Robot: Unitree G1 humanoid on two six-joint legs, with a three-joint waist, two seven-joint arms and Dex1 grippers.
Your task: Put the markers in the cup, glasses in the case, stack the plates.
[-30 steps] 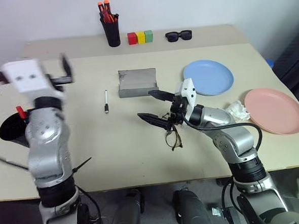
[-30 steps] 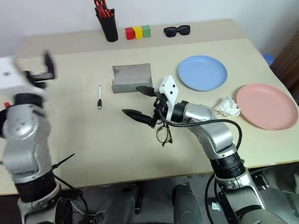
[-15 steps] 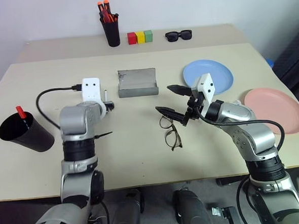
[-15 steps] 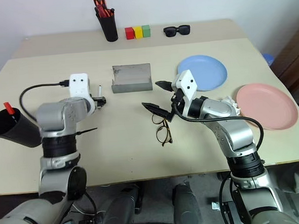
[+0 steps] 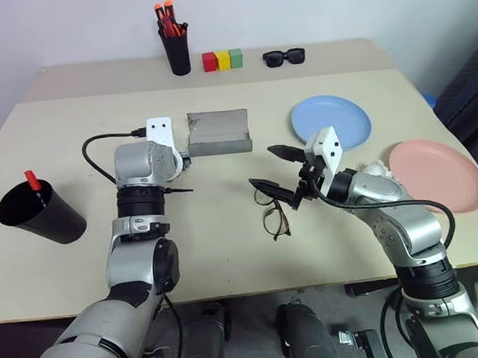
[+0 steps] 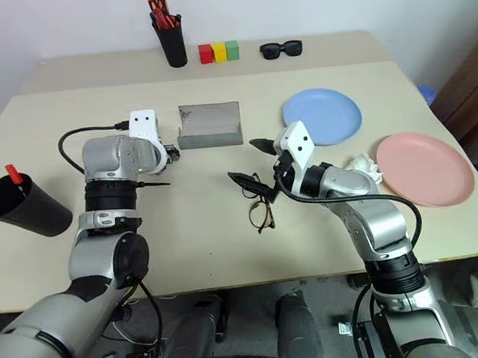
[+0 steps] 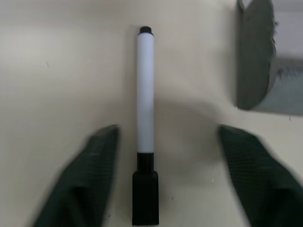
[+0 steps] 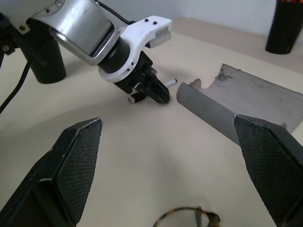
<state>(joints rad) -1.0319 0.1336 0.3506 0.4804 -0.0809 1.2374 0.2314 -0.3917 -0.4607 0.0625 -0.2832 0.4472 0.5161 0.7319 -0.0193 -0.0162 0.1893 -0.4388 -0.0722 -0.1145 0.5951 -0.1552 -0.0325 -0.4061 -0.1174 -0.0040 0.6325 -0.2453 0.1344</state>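
While straddling the white marker (image 7: 145, 90) with both fingers (image 7: 87, 184) apart and clear of it, left pincer (image 7: 165, 179) low over the surface (image 5: 227, 253), beside the open grey case (image 5: 218, 132). Red marker (image 5: 32, 179) upright in the cup (image 5: 38, 211). Right pincer (image 5: 277, 168) spread wide, empty, just above the glasses (image 5: 274, 213).

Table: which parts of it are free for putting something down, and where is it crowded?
Free: the table's near edge below the glasses, and the stretch between the cup and the left gripper. Crowded: around the white marker and grey case, where the left gripper is closing in, and beside the blue plate and pink plate.
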